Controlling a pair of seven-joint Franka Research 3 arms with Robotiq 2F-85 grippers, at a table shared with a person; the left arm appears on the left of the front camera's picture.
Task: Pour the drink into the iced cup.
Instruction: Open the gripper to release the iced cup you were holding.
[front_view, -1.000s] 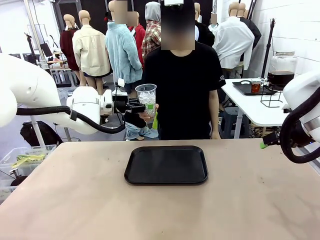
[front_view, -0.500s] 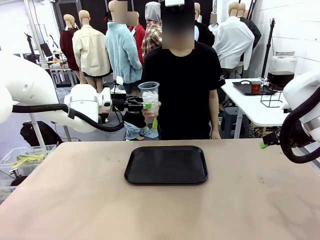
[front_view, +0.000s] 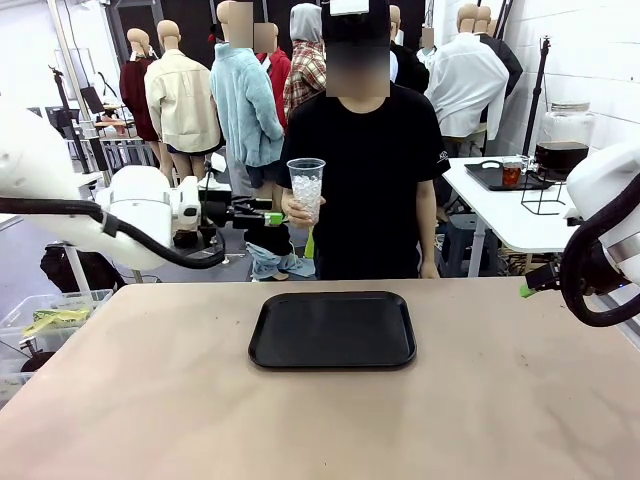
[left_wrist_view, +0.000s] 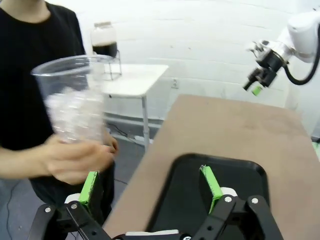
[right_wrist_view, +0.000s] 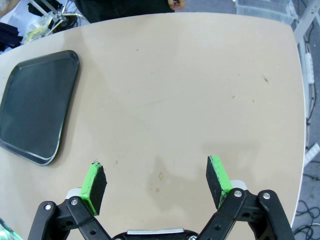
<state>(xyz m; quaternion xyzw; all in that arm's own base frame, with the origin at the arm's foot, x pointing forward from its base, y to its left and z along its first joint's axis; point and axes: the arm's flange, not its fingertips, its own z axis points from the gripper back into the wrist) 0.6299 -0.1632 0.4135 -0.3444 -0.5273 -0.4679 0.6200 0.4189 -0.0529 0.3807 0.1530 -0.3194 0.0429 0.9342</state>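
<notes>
Beyond the table (front_view: 150, 400), clear iced cup (front_view: 306, 185)

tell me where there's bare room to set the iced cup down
The black tray is bare, as is the table on its left, right and near sides. Crowded spot: past the far edge, where the person's hand holds the iced cup beside the open left gripper.

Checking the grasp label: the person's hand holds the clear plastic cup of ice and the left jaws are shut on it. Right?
No. The left jaws stand open, not shut on the clear plastic cup of ice; the person's hand does hold it. The left wrist view shows this.
</notes>
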